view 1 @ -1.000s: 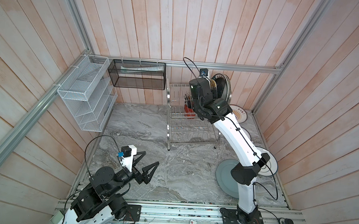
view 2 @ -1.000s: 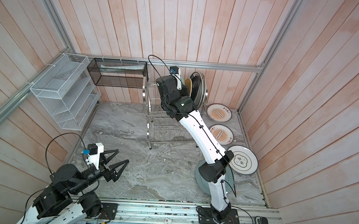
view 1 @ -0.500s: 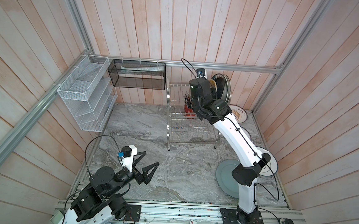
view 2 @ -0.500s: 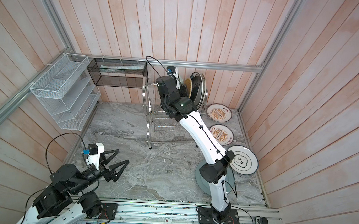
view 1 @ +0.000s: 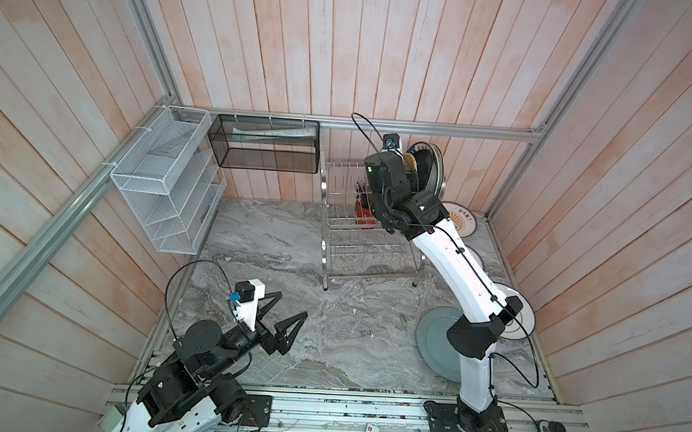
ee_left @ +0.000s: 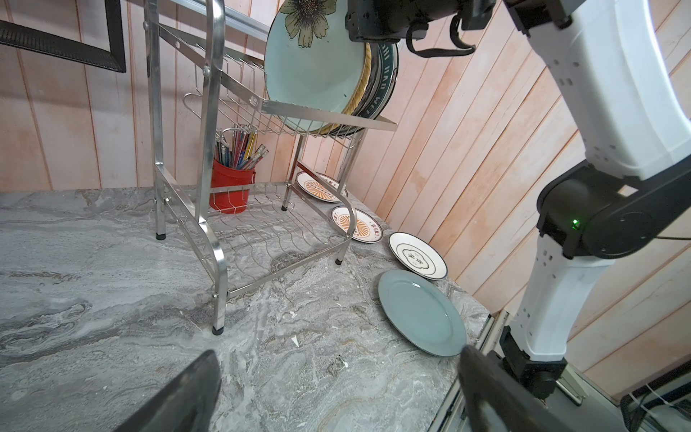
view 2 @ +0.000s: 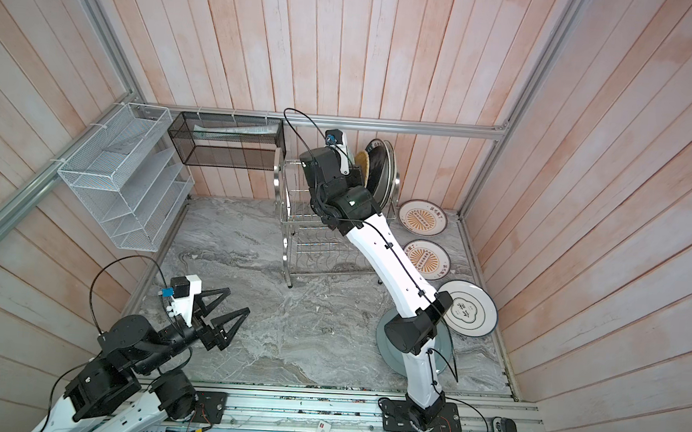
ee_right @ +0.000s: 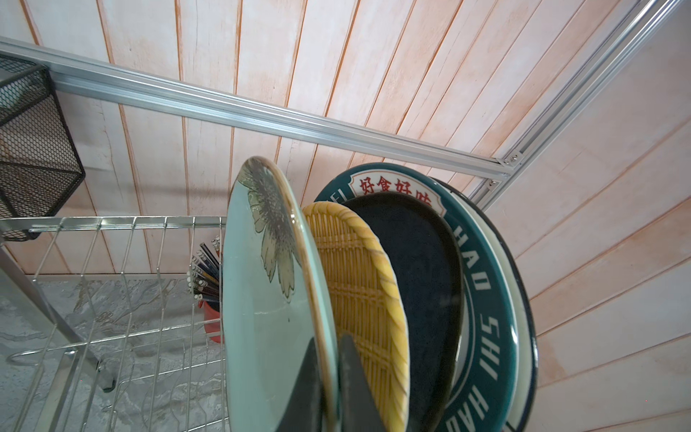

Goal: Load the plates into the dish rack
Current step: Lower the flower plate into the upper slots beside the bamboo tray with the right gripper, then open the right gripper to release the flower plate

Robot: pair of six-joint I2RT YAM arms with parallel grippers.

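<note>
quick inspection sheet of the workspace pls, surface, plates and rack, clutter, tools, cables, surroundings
surface: grey marble tabletop, small pale specks scattered.
job's things: dish rack, mint flowered plate upright on its top tier beside the yellow woven plate; grey-blue plate among four flat on the tabletop.
clutter: red utensil cup holding sticks.
grippers: right tool shut on the mint flowered plate's rim; left tool open, empty.
cables: black loops along both arms.
surroundings: white mesh organiser, black mesh basket, plank walls.
</note>
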